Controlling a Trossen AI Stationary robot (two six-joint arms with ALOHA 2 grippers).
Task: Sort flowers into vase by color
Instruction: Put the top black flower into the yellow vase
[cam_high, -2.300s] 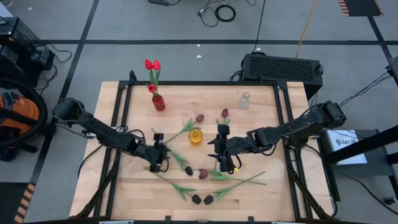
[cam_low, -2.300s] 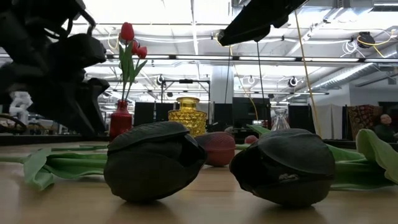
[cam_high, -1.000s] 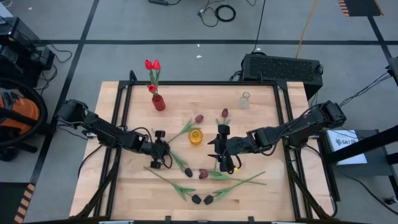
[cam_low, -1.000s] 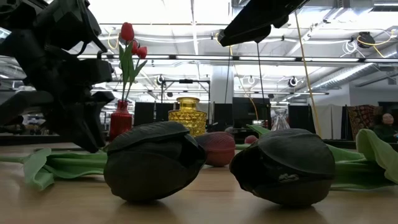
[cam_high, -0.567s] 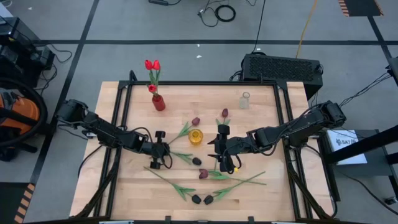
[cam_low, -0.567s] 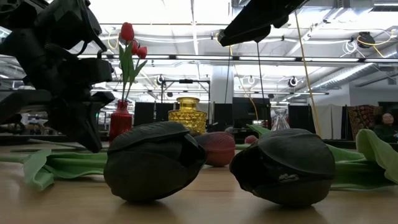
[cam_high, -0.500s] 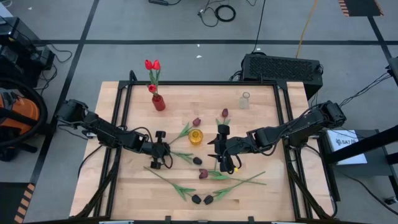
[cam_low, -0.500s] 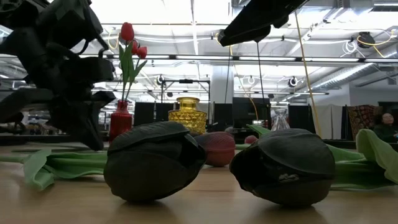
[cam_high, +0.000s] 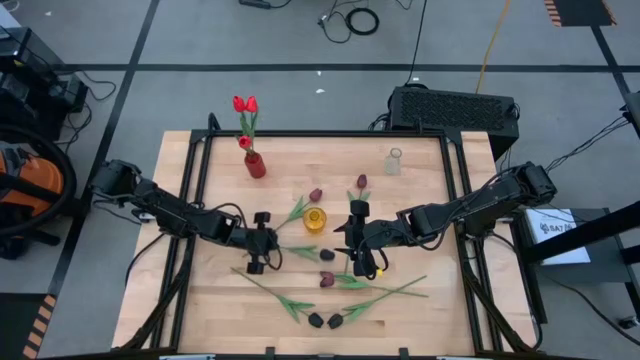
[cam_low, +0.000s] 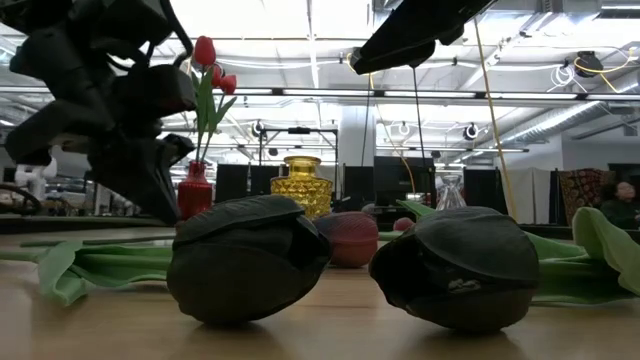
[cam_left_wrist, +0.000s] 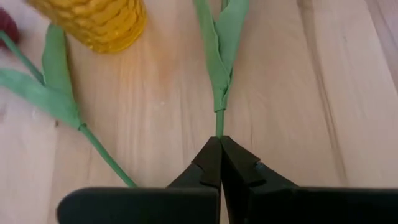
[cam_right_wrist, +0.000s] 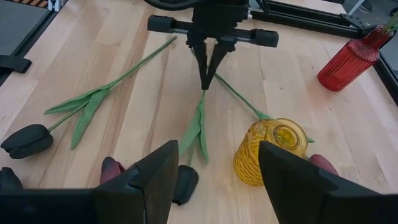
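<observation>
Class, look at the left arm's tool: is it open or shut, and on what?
Shut. The left tool has its fingers pressed together on the end of a green stem; that stem's black-headed flower lies on the table.

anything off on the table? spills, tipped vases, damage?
Nothing stands out. The red vase, yellow vase and clear vase all stand upright. The loose tulips lie flat on the table, as unsorted ones would. The left pincer is shut on a tulip stem.
</observation>
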